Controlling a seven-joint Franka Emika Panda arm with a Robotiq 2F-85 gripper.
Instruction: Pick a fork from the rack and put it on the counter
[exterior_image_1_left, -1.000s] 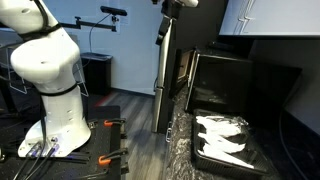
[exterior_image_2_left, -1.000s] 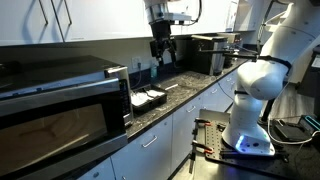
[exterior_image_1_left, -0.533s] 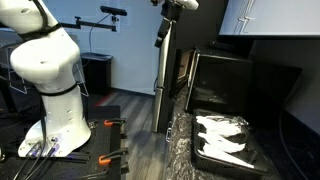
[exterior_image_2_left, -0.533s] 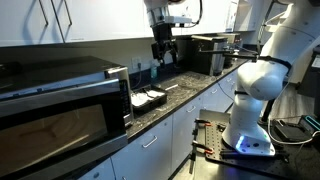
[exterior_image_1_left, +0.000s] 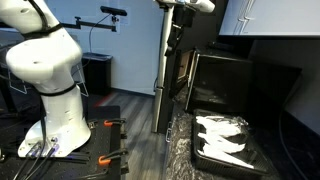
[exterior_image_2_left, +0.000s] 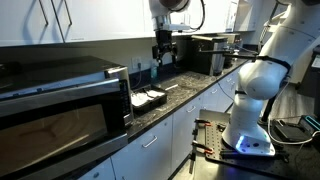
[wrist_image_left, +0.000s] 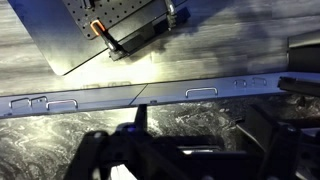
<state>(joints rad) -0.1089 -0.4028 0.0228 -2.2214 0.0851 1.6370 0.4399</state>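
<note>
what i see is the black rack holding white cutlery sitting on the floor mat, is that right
Not quite. The rack holding white cutlery sits on the speckled counter, not on the floor mat. Both exterior views show it on the worktop.

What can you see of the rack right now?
The rack is a shallow black rectangular tray with low walls, lying flat on the speckled dark counter. White utensils lie piled in it; single forks cannot be told apart. The gripper hangs higher up, clear of it.
</note>
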